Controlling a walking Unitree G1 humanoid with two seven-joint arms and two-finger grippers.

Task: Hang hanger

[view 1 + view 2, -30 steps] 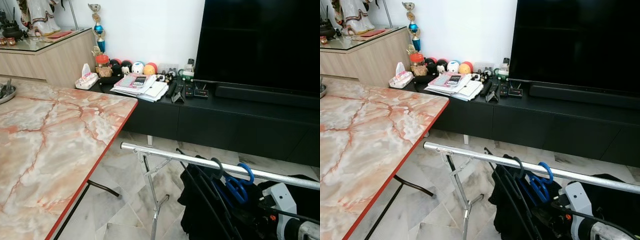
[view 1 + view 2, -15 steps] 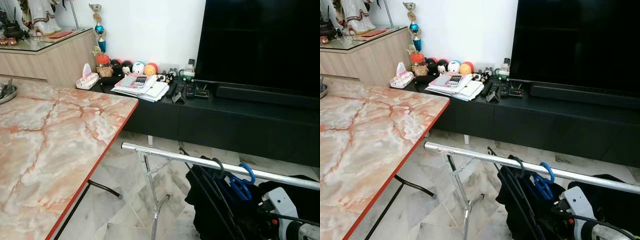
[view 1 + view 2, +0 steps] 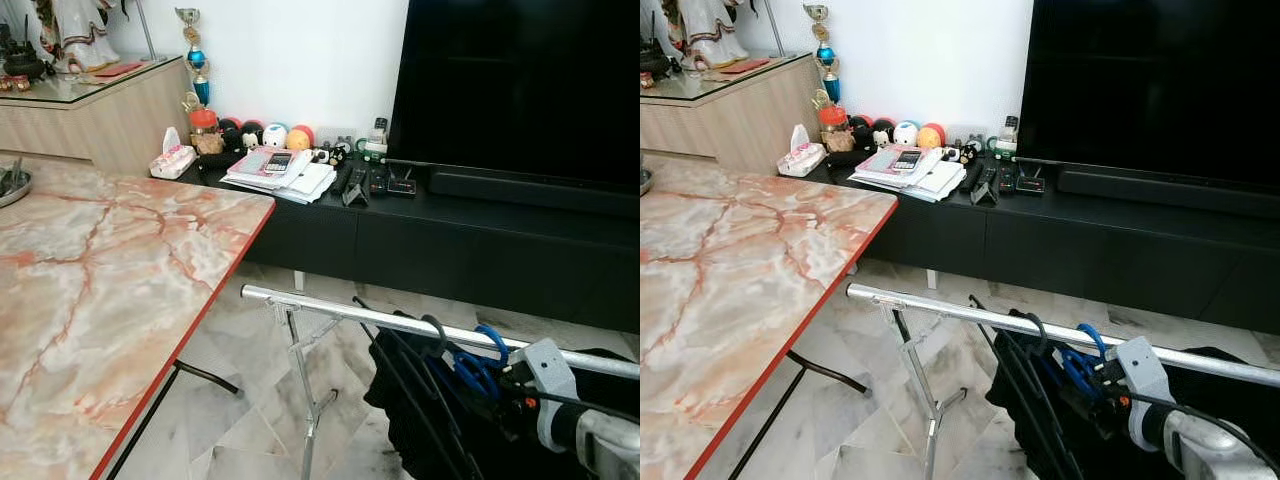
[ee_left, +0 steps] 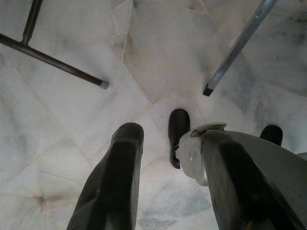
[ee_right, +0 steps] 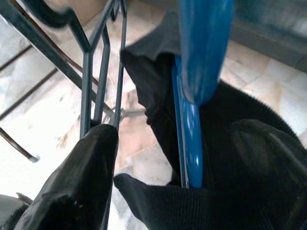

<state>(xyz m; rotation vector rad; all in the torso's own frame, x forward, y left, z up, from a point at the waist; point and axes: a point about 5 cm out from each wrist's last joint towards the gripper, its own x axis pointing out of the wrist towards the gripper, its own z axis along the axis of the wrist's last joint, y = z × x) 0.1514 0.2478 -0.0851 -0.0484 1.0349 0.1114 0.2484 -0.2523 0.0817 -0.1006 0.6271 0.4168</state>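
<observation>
The blue hanger (image 3: 478,362) with its black garment (image 3: 430,425) hooks over the metal rail (image 3: 340,312). The right gripper (image 5: 158,158), jaws released astride it, next should withdraw clear.

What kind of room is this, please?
Probably a home living room: a big television on a low black cabinet, a marble-look table, and a metal clothes rail with a blue hanger near the right gripper.
</observation>
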